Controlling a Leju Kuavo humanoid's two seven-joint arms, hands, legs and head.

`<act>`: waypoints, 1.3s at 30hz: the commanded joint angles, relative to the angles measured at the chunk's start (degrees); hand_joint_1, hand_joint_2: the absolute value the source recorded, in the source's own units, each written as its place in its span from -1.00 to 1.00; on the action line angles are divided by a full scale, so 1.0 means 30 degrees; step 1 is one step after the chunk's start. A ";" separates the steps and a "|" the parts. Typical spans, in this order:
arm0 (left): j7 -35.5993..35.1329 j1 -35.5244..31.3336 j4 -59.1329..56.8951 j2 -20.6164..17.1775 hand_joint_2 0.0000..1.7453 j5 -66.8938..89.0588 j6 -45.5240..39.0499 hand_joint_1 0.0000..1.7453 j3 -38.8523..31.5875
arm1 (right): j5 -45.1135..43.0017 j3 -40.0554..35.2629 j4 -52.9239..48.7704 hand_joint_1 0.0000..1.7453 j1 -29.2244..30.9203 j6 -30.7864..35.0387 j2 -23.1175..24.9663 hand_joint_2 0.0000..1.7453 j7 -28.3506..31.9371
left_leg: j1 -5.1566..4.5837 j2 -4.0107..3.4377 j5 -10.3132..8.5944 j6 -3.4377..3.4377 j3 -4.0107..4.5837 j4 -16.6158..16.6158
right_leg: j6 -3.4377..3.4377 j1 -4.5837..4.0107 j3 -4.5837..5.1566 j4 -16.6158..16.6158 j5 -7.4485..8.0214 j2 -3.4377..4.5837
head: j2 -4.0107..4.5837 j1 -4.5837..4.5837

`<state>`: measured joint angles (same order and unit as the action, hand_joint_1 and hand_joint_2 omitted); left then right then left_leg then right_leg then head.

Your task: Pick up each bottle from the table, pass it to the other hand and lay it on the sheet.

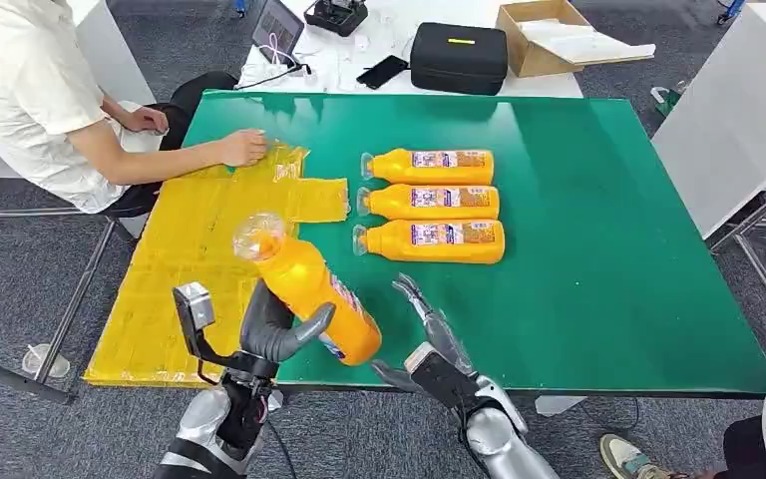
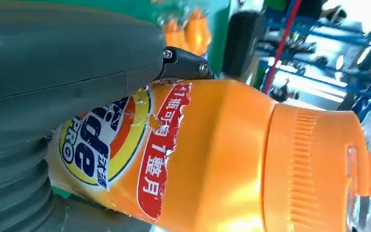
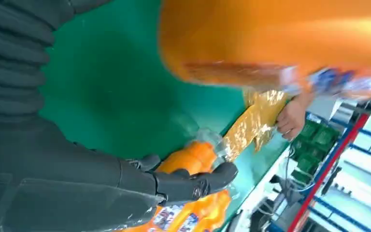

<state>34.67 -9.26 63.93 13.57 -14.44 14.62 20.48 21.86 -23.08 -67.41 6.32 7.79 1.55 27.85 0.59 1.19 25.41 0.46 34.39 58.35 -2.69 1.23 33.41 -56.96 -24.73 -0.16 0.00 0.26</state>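
Observation:
My left hand (image 1: 274,334) grips an orange bottle (image 1: 304,284) around its lower body, above the table's near edge. The bottle tilts, its clear cap pointing up and left over the yellow sheet (image 1: 185,269). In the left wrist view the thumb (image 2: 67,63) lies across the bottle's label (image 2: 125,145). My right hand (image 1: 434,344) hangs just right of the bottle's base, fingers spread, holding nothing. In the right wrist view the bottle (image 3: 270,34) is a little apart from the dark fingers (image 3: 193,181). Three more orange bottles (image 1: 429,202) lie side by side mid-table.
A seated person rests a hand (image 1: 242,148) on the sheet's far corner. The green table (image 1: 598,249) has bare room on its right half. Behind it a white table carries a black case (image 1: 459,58) and a cardboard box (image 1: 544,35).

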 commanded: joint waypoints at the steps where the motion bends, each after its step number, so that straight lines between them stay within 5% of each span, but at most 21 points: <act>1: -0.1719 0.0792 0.2762 -0.1078 1.00 -0.2140 0.1902 1.00 -0.1770 | 0.3752 0.2520 -0.0039 -1.00 -0.0349 0.5395 -0.0200 -1.00 0.0115 | 0.0018 -0.0060 0.0009 -0.0002 -0.0029 -0.0001 | 0.0042 -0.0026 -0.0022 0.0014 0.0011 0.0035 | 0.0000 -0.0007; 8: -0.2129 0.0326 0.2164 -0.0909 1.00 -0.2500 0.1641 1.00 -0.2226 | 0.4078 0.4053 0.0942 -1.00 -0.0146 0.6605 0.0271 -1.00 0.0554 | 0.0014 -0.0039 0.0002 -0.0002 -0.0031 -0.0003 | 0.0040 -0.0020 -0.0029 0.0015 0.0010 0.0017 | 0.0000 -0.0007; 9: -0.1669 0.0260 0.2248 -0.0940 1.00 -0.1384 0.0486 1.00 -0.2069 | 0.4288 0.4086 0.1032 -1.00 -0.0150 0.6997 0.0303 -1.00 0.0636 | 0.0005 -0.0028 -0.0001 -0.0001 -0.0023 -0.0006 | 0.0027 -0.0009 -0.0018 0.0011 0.0009 0.0013 | 0.0000 -0.0007; 11: 0.0294 -0.0310 0.2261 -0.1561 1.00 0.6224 -0.6469 1.00 -0.0509 | 0.4600 0.4175 0.1102 -1.00 -0.0272 0.7948 0.0310 -1.00 0.0718 | 0.0001 -0.0010 -0.0004 -0.0001 -0.0020 -0.0005 | 0.0025 -0.0005 -0.0018 0.0006 0.0003 -0.0006 | 0.0000 -0.0007; 12: 0.0053 -0.0821 0.1620 -0.1781 1.00 0.9831 -0.9923 1.00 0.0225 | 0.4725 0.4247 0.1092 -1.00 -0.0255 0.8257 0.0324 1.00 0.0802 | 0.0011 -0.0001 -0.0005 -0.0003 -0.0019 -0.0001 | 0.0029 -0.0016 -0.0021 0.0009 0.0004 -0.0015 | 0.0000 0.0000; 14: -0.0976 -0.2229 -0.0383 -0.2422 1.00 1.4495 -1.2823 1.00 0.1807 | 0.4890 0.4248 0.1327 -1.00 0.0099 0.8376 0.0360 1.00 0.0804 | 0.0011 0.0010 -0.0011 -0.0003 -0.0018 -0.0001 | 0.0034 -0.0017 -0.0021 0.0007 0.0004 -0.0030 | 0.0000 -0.0007; 25: -0.2277 -0.6172 -0.6595 -0.2678 1.00 1.9851 -1.5212 1.00 0.3508 | 0.4710 0.3229 0.3116 -1.00 0.2123 0.7559 0.0872 1.00 0.1444 | 0.0015 -0.0082 -0.0048 -0.0026 -0.0049 -0.0015 | 0.0078 -0.0024 -0.0022 0.0019 0.0088 0.0064 | 0.0000 -0.0007; 35: -0.1847 -0.7212 -0.9230 -0.2481 1.00 2.0210 -1.5578 1.00 0.3364 | 0.4678 0.2892 0.3517 -1.00 0.2375 0.7659 0.0910 1.00 0.1529 | 0.0021 -0.0059 -0.0046 -0.0031 -0.0031 0.0002 | 0.0064 -0.0028 -0.0012 0.0004 0.0071 0.0060 | 0.0000 -0.0007; 39: -0.3216 -0.8131 -1.1754 -0.2872 1.00 2.1568 -1.3574 1.00 0.3832 | 0.4131 0.3012 0.3605 -1.00 0.2313 0.7185 0.0953 1.00 0.1879 | 0.0018 -0.0059 -0.0051 -0.0031 -0.0016 0.0000 | 0.0058 -0.0023 0.0001 0.0003 0.0075 0.0065 | 0.0000 0.0000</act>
<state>28.05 -27.14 42.14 7.37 46.86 -31.56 28.19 35.87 -13.49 -61.38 10.83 30.77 4.13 32.52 0.60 1.14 25.25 0.37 34.42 58.35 -2.61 1.22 33.46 -56.98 -24.55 -0.03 0.00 0.26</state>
